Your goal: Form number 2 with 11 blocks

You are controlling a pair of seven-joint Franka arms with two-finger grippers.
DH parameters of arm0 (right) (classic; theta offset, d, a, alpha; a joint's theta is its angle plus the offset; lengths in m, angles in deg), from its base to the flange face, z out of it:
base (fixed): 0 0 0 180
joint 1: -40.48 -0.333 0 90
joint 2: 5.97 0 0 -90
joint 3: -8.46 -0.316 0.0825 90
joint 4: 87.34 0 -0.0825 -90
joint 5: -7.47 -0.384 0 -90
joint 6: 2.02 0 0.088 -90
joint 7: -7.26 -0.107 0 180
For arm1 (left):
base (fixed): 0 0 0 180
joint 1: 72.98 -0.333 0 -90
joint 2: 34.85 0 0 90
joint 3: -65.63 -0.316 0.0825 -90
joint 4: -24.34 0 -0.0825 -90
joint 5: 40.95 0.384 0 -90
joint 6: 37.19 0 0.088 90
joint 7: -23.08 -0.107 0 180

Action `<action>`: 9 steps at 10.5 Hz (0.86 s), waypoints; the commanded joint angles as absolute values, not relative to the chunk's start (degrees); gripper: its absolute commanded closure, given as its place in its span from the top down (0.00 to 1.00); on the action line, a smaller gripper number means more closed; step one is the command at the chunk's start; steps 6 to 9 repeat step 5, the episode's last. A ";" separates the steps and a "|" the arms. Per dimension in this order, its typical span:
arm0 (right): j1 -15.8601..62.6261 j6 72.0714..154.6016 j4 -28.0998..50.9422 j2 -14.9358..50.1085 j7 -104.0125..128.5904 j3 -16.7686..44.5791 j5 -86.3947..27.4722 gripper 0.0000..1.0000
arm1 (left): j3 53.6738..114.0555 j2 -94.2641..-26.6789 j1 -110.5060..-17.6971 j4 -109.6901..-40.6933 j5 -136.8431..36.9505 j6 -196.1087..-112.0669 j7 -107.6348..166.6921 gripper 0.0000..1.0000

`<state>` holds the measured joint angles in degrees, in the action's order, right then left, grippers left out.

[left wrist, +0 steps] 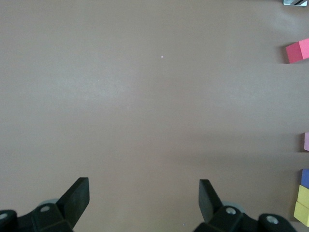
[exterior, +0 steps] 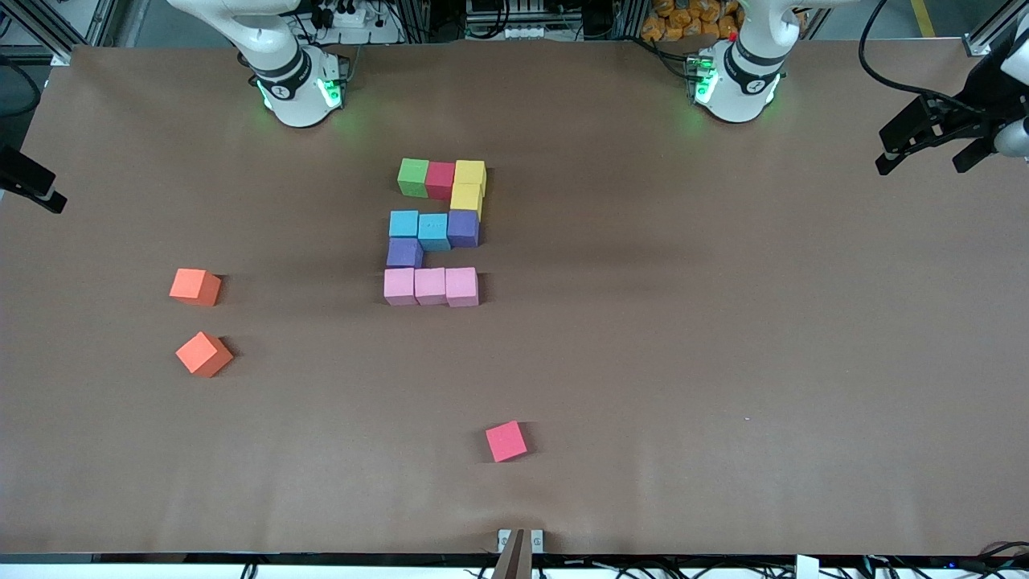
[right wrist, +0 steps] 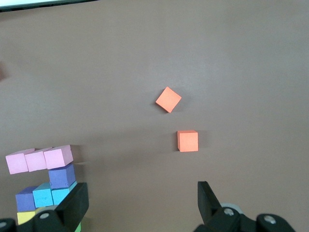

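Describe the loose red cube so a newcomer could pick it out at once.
Start at the number 2 of coloured cubes mid-table. Come toward the front camera past its pink bottom row. The loose red cube sits alone there, tilted, away from the two orange cubes toward the right arm's end.

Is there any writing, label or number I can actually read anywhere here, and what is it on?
No printed text can be read in any view.
"2": not printed, only the shape that the blocks make on the table.
Round marks on the two robot bases: too small to read.
The loose red cube and the two orange cubes: plain faces.
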<state>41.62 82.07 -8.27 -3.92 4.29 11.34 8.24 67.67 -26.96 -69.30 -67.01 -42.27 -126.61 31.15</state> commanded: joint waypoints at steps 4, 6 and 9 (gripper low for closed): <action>42.06 81.56 -9.64 -3.33 4.36 11.18 7.65 1.00 | 65.63 -26.33 -70.08 -66.36 -40.95 -126.05 24.66 1.00; 42.06 81.56 -9.64 -3.33 4.36 11.18 7.65 1.00 | 65.63 -26.32 -70.08 -66.36 -41.13 -126.05 24.66 1.00; 42.06 81.56 -9.64 -3.33 4.36 11.18 7.65 1.00 | 65.63 -26.32 -70.08 -66.36 -41.13 -126.05 24.66 1.00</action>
